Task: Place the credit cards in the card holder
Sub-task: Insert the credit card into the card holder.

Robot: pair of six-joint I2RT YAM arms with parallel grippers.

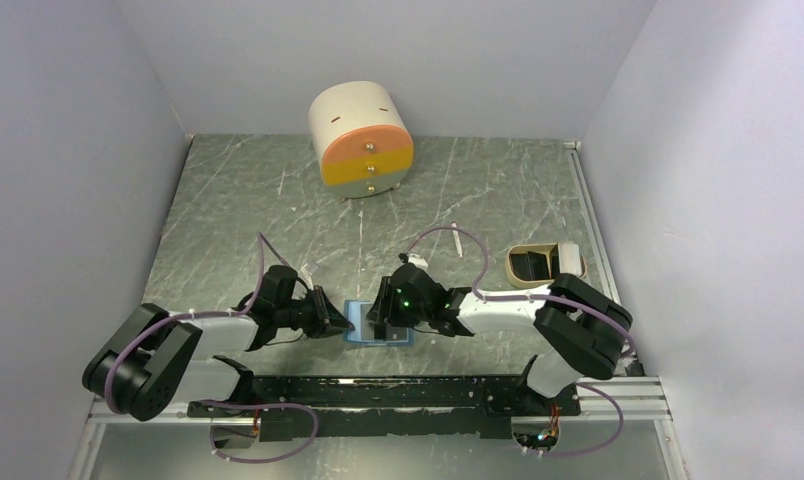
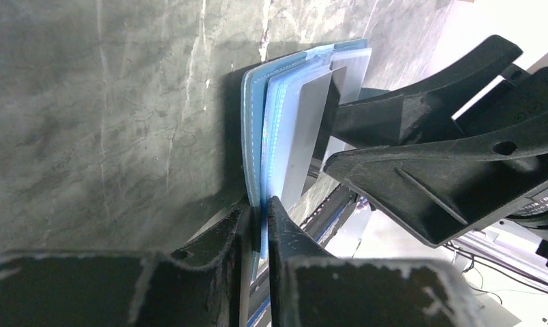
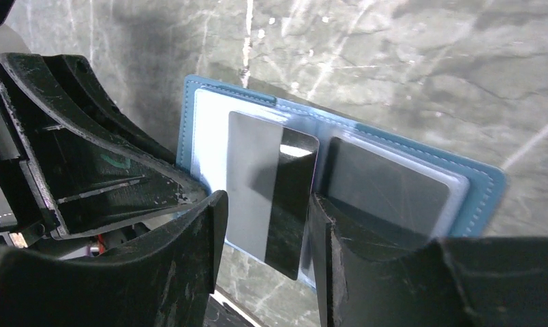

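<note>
The card holder (image 3: pixel 196 116) lies open on the table near its front edge, teal-blue outside and lighter blue inside. It also shows in the top view (image 1: pixel 358 318) and the left wrist view (image 2: pixel 256 116). My left gripper (image 2: pixel 264 204) is shut on its left edge. One dark credit card (image 3: pixel 271 197) sits partly in the left pocket, its near end sticking out. A second dark card (image 3: pixel 387 191) sits inside the right clear pocket. My right gripper (image 3: pixel 268 228) is open, one finger at each long side of the protruding card.
A cream drum-shaped drawer unit with an orange front (image 1: pixel 361 140) stands at the back centre. A beige oval tray with a dark interior (image 1: pixel 538 262) lies at the right. The black rail of the arm bases (image 1: pixel 378 392) runs just in front of the wallet.
</note>
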